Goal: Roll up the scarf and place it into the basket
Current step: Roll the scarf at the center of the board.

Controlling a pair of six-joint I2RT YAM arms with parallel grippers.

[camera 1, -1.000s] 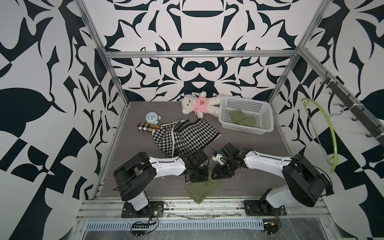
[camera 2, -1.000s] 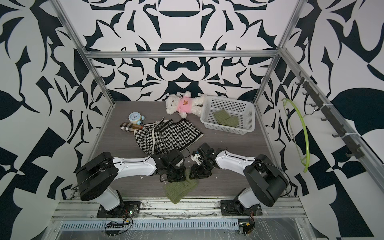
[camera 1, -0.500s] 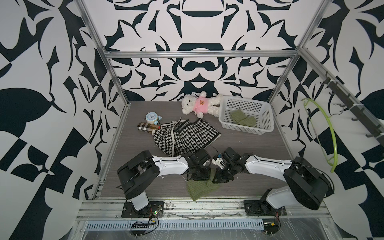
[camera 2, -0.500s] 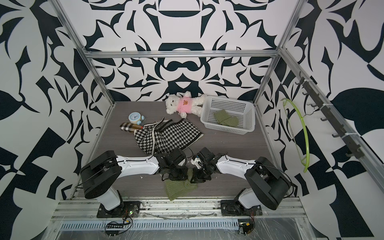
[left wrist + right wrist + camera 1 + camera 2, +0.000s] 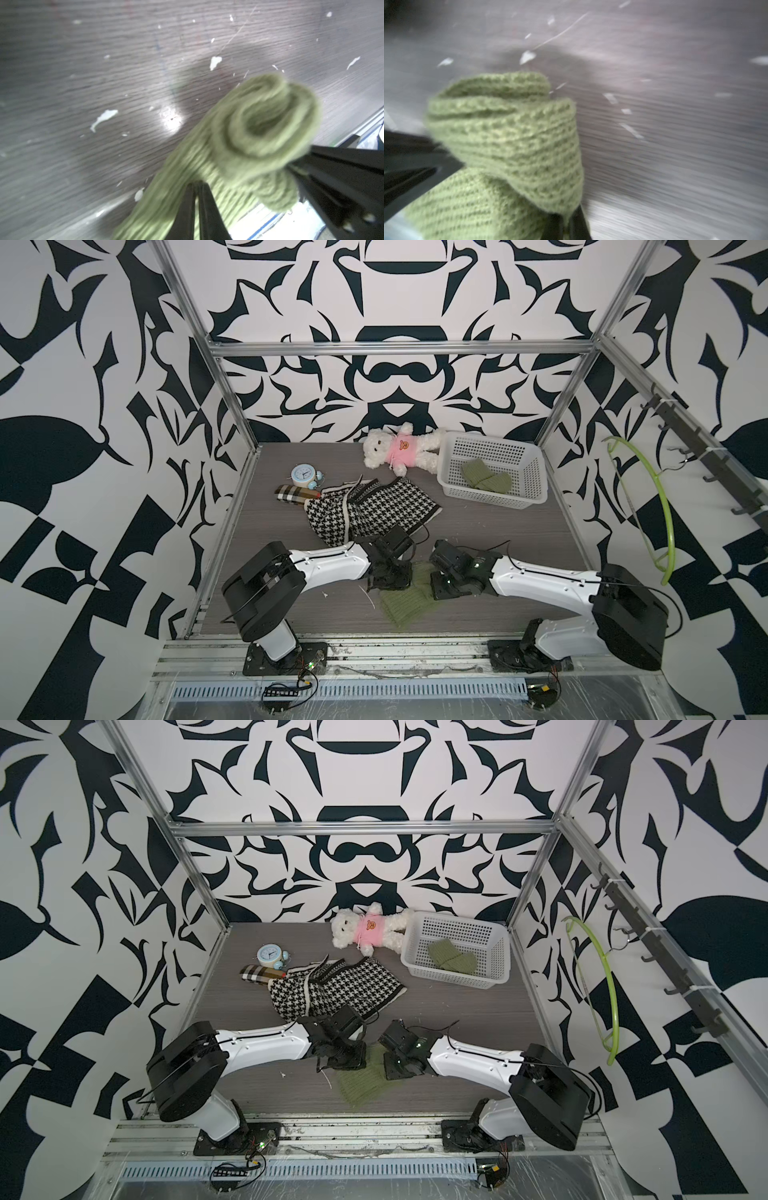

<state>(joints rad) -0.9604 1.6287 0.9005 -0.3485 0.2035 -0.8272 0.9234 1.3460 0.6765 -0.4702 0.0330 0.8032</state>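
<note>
Green ribbed-knit scarf [image 5: 405,602], part rolled, at the grey wood-grain table's [image 5: 291,610] near edge. I have the left gripper [image 5: 392,578] slightly open beside the roll and the right gripper [image 5: 439,587] clenched on it, presumably against uncoiling. The white perforated plastic basket [image 5: 490,497] stands far right.

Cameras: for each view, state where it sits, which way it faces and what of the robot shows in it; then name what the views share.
Top views: high above the front edge, looking down and inward at the table, basket, left arm and right arm.
Left wrist: on the left arm, facing the table; the left gripper is over the green knitted scarf beside its rolled end.
Right wrist: on the right arm, facing the table; the right gripper grips the scarf.
Shared: every view shows the scarf.
</note>
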